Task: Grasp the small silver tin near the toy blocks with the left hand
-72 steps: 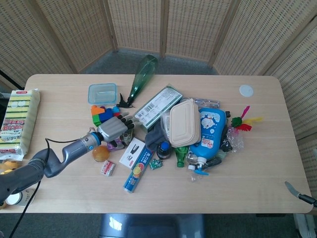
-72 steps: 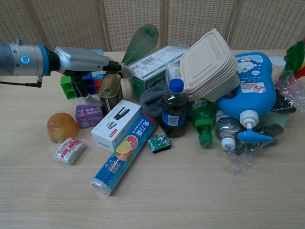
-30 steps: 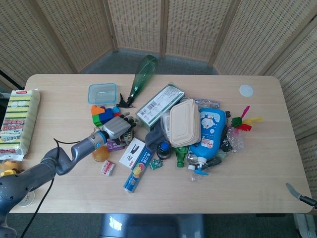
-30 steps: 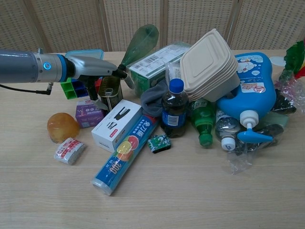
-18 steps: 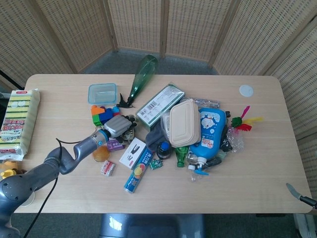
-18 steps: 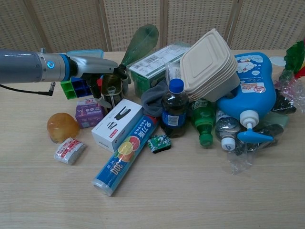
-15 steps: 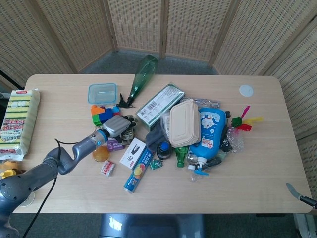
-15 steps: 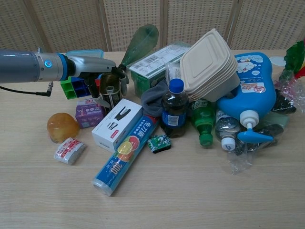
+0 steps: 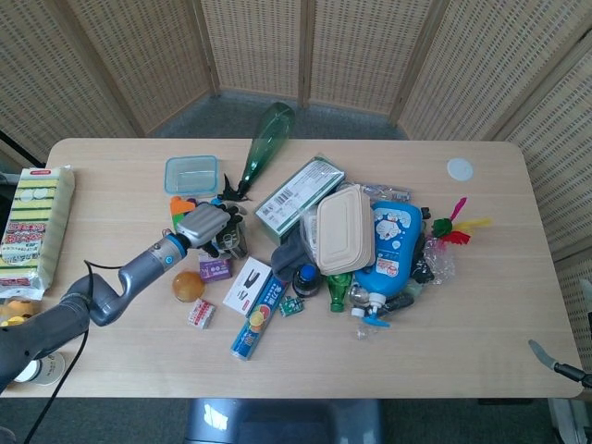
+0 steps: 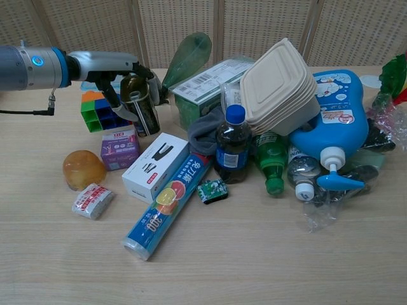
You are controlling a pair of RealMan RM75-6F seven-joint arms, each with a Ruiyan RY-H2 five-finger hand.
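Note:
The small silver tin [image 10: 140,103], dark-sided with a ring-pull lid, hangs tilted above the table in the grip of my left hand [image 10: 114,66]. In the head view the left hand [image 9: 204,223] covers most of the tin [image 9: 232,240], with dark fingers wrapped round it. The coloured toy blocks [image 10: 95,109] lie just behind and left of the tin. Of the right arm only a thin grey tip [image 9: 546,357] shows just inside the table's lower right edge, and how its hand stands is hidden.
Below the tin sit a purple box [image 10: 119,147] and a white stapler box [image 10: 156,166]. An orange ball [image 10: 84,169] and a wrap roll [image 10: 166,206] lie nearer. A green bottle [image 10: 187,57], a green carton [image 10: 203,82] and a crowded pile fill the right.
My left hand has closed round the tin and lifted it up and to the left, off the table beside the white box. The purple box now shows fully.

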